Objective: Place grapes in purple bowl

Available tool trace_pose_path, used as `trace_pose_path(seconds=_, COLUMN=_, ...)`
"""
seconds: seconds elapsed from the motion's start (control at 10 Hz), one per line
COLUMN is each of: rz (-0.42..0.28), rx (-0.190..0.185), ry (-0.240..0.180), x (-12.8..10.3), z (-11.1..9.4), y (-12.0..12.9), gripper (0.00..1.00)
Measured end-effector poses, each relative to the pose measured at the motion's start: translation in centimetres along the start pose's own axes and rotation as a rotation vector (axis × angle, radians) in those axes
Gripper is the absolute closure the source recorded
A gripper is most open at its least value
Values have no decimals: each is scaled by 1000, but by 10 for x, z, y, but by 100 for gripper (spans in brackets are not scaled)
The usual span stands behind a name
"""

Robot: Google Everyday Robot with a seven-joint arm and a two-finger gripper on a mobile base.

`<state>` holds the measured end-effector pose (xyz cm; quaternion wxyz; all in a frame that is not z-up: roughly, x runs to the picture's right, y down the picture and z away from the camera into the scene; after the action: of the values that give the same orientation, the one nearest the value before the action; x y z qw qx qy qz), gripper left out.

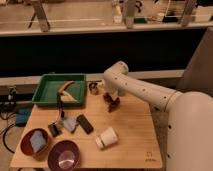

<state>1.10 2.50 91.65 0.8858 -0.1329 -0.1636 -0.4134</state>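
The purple bowl [63, 155] sits at the front left of the wooden table [135, 145], glossy with a paler centre. My gripper [112, 103] hangs low over the back middle of the table, far from the bowl. A small dark reddish-brown lump, which looks like the grapes [114, 105], is right at the gripper's tip. I cannot tell whether it is held or lies on the table under the gripper.
A green tray [47, 95] with an orange-brown item stands at the back left, with a small dark object [93, 87] beside it. A reddish-brown bowl [27, 145] holds a blue item. A black block [84, 123], a grey-blue packet [68, 124] and a tipped white cup [106, 137] lie mid-table.
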Motion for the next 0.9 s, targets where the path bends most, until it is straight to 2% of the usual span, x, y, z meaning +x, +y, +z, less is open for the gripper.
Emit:
trace_pose_path(seconds=0.1, rz=-9, rx=-30, ry=-5, x=0, z=13, y=3, gripper=20)
trace_pose_path(seconds=0.3, rz=-23, rx=-84, ry=3, x=1, z=22, y=10, gripper=20)
trace_pose_path(seconds=0.4, rz=-18, rx=-121, ry=15, x=2, z=26, y=15, gripper=20)
trace_pose_path(seconds=0.7, rz=19, rx=-194, ry=23, x=9, z=32, y=29, gripper=22)
trace_pose_path(seconds=0.8, rz=30, rx=-208, ry=12, x=10, z=36, y=31, gripper=27)
trace_pose_path(seconds=0.9, rz=35, rx=-220, ry=-11, x=9, z=40, y=31, gripper=38)
